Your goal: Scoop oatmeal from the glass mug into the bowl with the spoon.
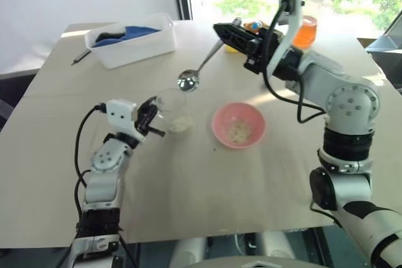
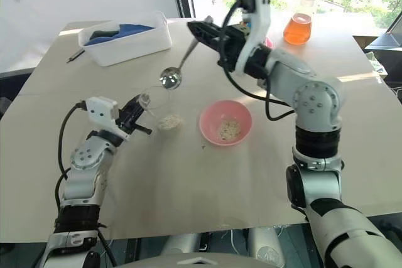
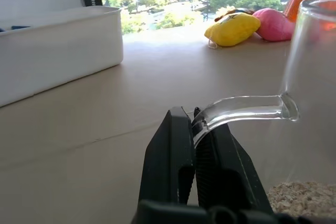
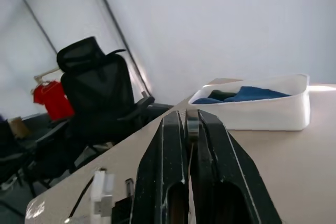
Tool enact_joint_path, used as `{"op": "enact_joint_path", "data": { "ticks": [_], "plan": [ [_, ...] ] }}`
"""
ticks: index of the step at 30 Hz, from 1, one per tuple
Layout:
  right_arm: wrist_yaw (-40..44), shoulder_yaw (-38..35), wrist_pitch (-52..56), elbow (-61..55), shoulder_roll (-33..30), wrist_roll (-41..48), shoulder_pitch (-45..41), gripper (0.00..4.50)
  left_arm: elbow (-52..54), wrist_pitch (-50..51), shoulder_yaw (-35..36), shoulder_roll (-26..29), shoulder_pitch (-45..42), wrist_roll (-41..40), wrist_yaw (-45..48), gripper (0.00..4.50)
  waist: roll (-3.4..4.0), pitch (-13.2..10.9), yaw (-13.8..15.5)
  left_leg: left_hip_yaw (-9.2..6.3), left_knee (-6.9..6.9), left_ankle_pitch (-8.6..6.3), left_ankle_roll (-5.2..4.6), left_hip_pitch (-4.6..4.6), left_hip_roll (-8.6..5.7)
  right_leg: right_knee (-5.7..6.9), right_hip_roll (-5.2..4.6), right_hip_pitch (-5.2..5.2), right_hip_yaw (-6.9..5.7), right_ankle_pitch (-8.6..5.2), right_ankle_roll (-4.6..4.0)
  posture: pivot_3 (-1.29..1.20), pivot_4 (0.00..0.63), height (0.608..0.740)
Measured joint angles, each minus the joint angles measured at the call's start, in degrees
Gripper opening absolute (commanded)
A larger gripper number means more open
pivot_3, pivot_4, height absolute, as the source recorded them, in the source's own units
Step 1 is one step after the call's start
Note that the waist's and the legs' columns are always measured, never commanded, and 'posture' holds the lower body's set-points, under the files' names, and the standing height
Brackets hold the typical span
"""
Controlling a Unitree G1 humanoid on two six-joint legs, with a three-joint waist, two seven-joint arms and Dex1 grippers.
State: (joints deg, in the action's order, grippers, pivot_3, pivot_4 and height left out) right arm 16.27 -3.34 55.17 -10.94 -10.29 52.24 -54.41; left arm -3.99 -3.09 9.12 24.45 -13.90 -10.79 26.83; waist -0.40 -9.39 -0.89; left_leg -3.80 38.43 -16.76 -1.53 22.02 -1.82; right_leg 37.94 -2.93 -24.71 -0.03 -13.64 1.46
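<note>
Right gripper (image 1: 221, 29) pinches the spoon (image 1: 200, 69) above the glass mug (image 1: 173, 110), whose handle the left gripper (image 1: 152, 119) clamps; next, dip for oatmeal (image 1: 181, 124).

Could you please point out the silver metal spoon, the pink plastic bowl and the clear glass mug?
Silver metal spoon (image 1: 188, 81), left eye view, on its oval scoop.
Pink plastic bowl (image 1: 219, 117), left eye view, on its inner wall.
Clear glass mug (image 3: 247, 108), left wrist view, on its handle.

Pink, silver and pale beige on a tan table

The bowl (image 1: 238, 125) is pink, the oatmeal (image 1: 181, 124) pale beige, the mug (image 1: 171, 108) clear, the spoon (image 1: 200, 70) shiny silver; far off, a white tub (image 1: 133, 40) holds blue cloth, and a flask (image 2: 299, 24) glows orange.
</note>
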Motion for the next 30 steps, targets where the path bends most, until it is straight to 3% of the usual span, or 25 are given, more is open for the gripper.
{"op": "enact_joint_path", "data": {
  "ticks": [10, 19, 25, 30],
  "plan": [
    [9.87, 12.99, -5.75, 1.62, -4.44, -13.02, 0.01, 0.00, -3.33, -3.02, -1.75, 2.23, -3.98, 2.99, 2.82, 0.10, 0.00, 0.00, -0.07, 0.08, 0.00, 0.01, 0.02, 0.10, 0.00, -0.01, 0.00, -0.17, 0.08, 0.00, 0.00, 0.00, 0.150, 0.740],
    [14.06, 21.40, -12.34, 8.41, -0.90, -24.21, 0.31, 0.00, -3.27, -4.97, -3.35, 3.35, -4.96, 6.37, 2.17, 0.10, 0.00, 0.00, -0.09, 0.06, 0.00, 0.05, 0.10, 0.05, 0.01, 0.08, 0.01, -0.18, 0.10, 0.01, -0.01, 0.00, 0.150, 0.740],
    [15.40, 22.38, -10.79, 8.97, 1.36, -25.70, 0.80, 0.00, -3.38, -6.21, -3.91, 4.01, -5.04, 6.90, 2.24, 0.10, -0.01, 0.01, -0.07, 0.06, 0.01, 0.06, 0.12, 0.07, 0.00, 0.06, 0.00, -0.18, 0.11, 0.01, -0.01, 0.00, 0.150, 0.740],
    [12.38, 15.93, -2.97, 8.41, 4.06, -22.70, 2.40, 0.00, -4.26, -7.88, -4.28, 4.05, -5.18, 7.10, 2.20, 0.10, -0.01, 0.01, -0.05, 0.05, 0.01, 0.07, 0.13, 0.06, 0.00, 0.09, 0.00, -0.18, 0.13, 0.01, -0.01, 0.00, 0.150, 0.740]
  ]
}}
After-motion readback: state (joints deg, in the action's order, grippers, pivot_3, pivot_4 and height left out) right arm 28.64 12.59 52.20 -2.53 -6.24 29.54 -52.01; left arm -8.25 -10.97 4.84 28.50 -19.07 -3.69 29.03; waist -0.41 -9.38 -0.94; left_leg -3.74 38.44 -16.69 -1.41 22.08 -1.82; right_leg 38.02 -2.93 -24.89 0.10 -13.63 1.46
